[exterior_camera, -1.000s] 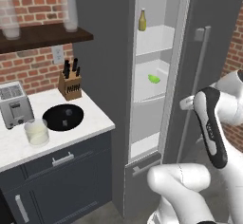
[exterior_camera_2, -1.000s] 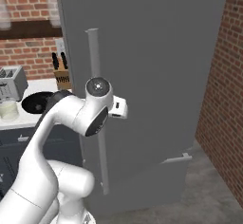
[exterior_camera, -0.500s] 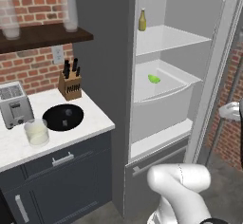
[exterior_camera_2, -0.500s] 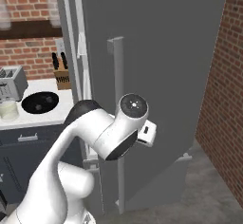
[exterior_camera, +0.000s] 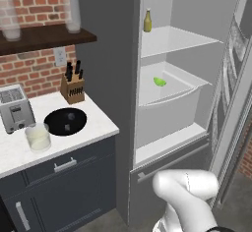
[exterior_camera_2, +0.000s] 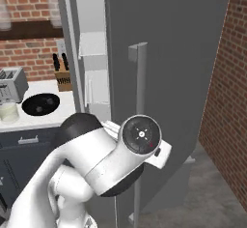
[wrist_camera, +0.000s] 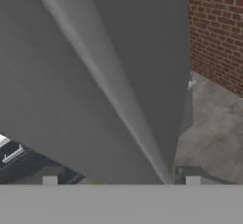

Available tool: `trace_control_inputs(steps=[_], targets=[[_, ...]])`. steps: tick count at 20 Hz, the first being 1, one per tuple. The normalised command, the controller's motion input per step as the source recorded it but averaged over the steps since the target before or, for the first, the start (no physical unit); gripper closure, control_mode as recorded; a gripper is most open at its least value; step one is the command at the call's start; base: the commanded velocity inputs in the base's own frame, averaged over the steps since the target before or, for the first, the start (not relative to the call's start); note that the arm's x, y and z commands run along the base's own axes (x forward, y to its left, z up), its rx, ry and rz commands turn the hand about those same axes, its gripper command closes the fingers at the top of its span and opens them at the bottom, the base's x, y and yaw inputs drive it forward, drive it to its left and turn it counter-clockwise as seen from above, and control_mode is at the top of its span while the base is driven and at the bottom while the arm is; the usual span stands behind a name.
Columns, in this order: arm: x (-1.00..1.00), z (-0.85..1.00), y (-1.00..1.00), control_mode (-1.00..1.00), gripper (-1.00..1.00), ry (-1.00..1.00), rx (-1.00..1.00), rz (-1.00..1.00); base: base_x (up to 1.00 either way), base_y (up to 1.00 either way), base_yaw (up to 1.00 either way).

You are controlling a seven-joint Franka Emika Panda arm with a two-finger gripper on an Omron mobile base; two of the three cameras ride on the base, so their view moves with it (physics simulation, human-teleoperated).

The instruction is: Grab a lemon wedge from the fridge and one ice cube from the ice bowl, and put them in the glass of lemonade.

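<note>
While the claw (wrist_camera: 121, 180) hung with its tips spread wide and empty beside the long bar handle (wrist_camera: 114, 95), the fridge (exterior_camera: 197, 49) stood open. Its lemon wedge (exterior_camera: 160, 82) lay on the middle shelf, and the ice bowl (exterior_camera: 65, 121) and glass of lemonade (exterior_camera: 38, 137) sat on the tabletop (exterior_camera: 93, 128).

The fridge (exterior_camera: 162, 103) door (exterior_camera: 231, 108) is swung much wider than a second ago: in the left base view it now stands at the right edge of the frame, and the white shelved interior is fully exposed, where before only a part of it was seen. The arm, earlier stretched at the right of that view by the handle (exterior_camera_2: 138, 101), is now drawn to the bottom. In the right base view, the door edge and handle are shifted from left of centre to the middle, and the wrist is somewhat lower, in front of the handle.
</note>
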Motion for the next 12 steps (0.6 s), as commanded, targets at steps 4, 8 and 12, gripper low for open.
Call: trace_control_inputs(steps=[4,8,12], targets=[[-0.8,1.0,0.18,-1.0,-1.0,-0.16,0.0,0.0,0.0,0.0,0.0],[-0.58,1.0,0.77,-1.0,-1.0,-0.06,-0.1,0.0,0.0,0.0,0.0],[-0.15,0.94,1.0,-1.0,-1.0,-0.05,-0.22,0.0,0.0,0.0,0.0]])
